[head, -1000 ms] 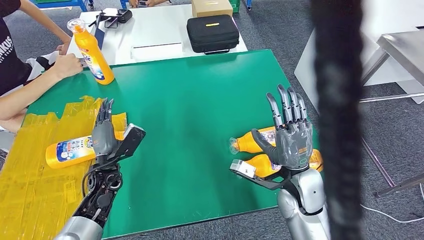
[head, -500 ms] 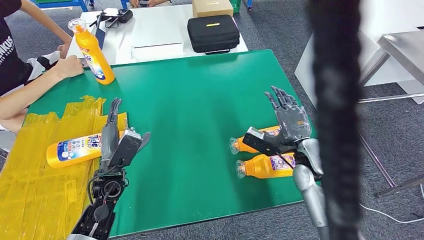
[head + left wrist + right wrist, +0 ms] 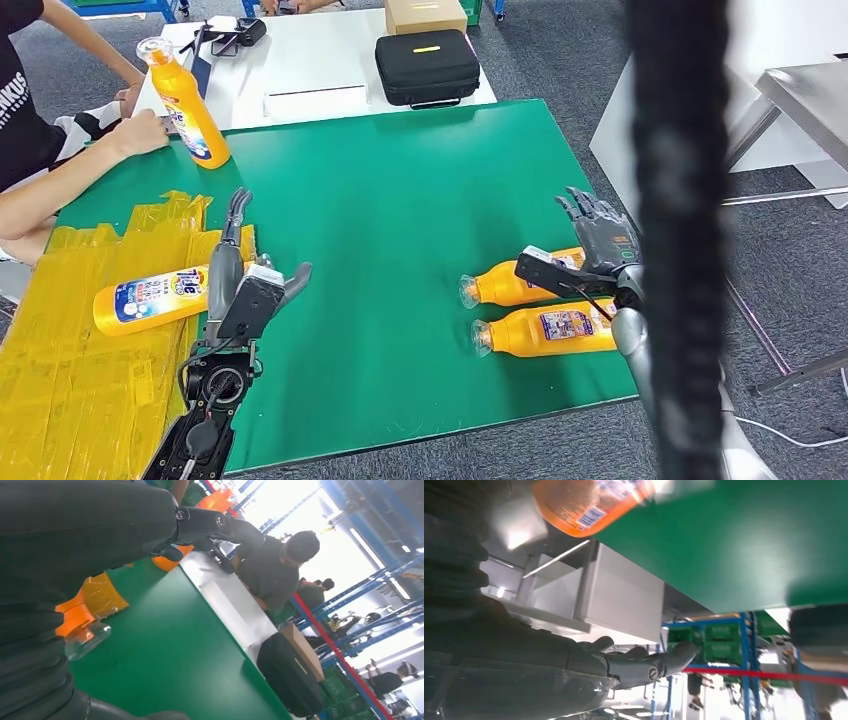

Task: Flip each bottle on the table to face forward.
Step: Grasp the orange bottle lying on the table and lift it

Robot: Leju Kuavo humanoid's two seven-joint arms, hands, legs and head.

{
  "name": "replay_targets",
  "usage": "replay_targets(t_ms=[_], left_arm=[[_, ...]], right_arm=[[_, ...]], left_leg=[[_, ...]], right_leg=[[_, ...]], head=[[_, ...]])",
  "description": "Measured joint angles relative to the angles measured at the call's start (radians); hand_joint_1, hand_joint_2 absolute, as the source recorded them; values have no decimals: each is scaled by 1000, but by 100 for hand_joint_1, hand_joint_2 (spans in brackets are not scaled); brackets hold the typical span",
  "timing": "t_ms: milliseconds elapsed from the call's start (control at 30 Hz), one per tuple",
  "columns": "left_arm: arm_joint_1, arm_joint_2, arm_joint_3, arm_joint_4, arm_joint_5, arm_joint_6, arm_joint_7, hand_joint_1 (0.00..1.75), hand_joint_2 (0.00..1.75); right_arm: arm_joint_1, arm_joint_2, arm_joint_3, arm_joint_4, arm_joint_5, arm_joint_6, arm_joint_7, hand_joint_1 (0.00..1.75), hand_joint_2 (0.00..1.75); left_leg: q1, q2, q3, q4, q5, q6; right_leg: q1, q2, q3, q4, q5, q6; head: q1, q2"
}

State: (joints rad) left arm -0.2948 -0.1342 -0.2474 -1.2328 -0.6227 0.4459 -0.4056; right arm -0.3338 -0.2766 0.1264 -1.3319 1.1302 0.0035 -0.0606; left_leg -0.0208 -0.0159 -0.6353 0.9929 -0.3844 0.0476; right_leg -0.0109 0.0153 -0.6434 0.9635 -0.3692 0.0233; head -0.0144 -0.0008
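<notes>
The green tabletop (image 3: 400, 200) filled the head view, with a patch of yellow tape (image 3: 60, 340) covering its corner at 8 o'clock. Grey carpet floor (image 3: 800, 270) lay beyond the edge at 3 o'clock, where a steel bench (image 3: 810, 95) stood.

Nearest, at 4 o'clock, the near bottle (image 3: 548, 330) lay on its side with its clear cap toward the middle of the tabletop, its label up. Just beyond it the second bottle (image 3: 505, 285) lay parallel, cap the same way. The right hand (image 3: 598, 240) hung over the far end of that second bottle, palm down, its fingers (image 3: 585, 210) spread apart and holding nothing; whether they touched the bottle could not be told.

At 8 o'clock the left bottle (image 3: 150, 298) lay on the yellow tape, label up. The left hand (image 3: 240, 280) stood edge-on just beside its cap end, fingers (image 3: 237, 210) extended toward 12 o'clock and apart, gripping nothing.

Farther off, at 10 o'clock, an upright bottle (image 3: 185, 105) stood on the far edge of the green tabletop, with a person's hand (image 3: 140, 130) near it. Beyond, a white table (image 3: 310, 60) carried a black case (image 3: 425, 65) and a cardboard box (image 3: 423, 14).
</notes>
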Motion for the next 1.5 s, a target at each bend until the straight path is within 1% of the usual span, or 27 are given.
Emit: replay_targets(t_ms=[133,367,800,1100,1200,1300,1500], left_arm=[[-1,-2,1,4,26,-9,7,0,175],[-13,-8,10,28,78,-18,1,0,175],[-39,-18,16,83,129,-20,-14,0,175],[-50,-28,16,119,142,-16,-19,0,175],[-52,-30,15,127,154,-16,-24,0,175],[-58,-33,14,137,164,-14,-29,0,175],[-64,-37,13,156,171,-8,-32,0,175]], right_arm=[[-4,-14,-25,28,-2,18,19,0,175],[-11,-27,-76,82,2,20,50,0,175],[-17,-41,-114,166,1,51,51,0,175],[-50,-34,-115,265,20,39,27,0,175],[-62,-28,-114,296,33,14,1,0,175],[-82,-18,-107,338,51,-41,-23,0,175],[-109,9,-79,397,80,-115,-35,0,175]], left_leg=[[0,0,0,0,0,0],[0,0,0,0,0,0],[0,0,0,0,0,0],[0,0,0,0,0,0],[0,0,0,0,0,0],[0,0,0,0,0,0],[0,0,0,0,0,0]], right_leg=[[0,0,0,0,0,0],[0,0,0,0,0,0],[0,0,0,0,0,0],[0,0,0,0,0,0],[0,0,0,0,0,0],[0,0,0,0,0,0],[0,0,0,0,0,0]], head=[[0,0],[0,0],[0,0],[0,0],[0,0],[0,0],[0,0]])
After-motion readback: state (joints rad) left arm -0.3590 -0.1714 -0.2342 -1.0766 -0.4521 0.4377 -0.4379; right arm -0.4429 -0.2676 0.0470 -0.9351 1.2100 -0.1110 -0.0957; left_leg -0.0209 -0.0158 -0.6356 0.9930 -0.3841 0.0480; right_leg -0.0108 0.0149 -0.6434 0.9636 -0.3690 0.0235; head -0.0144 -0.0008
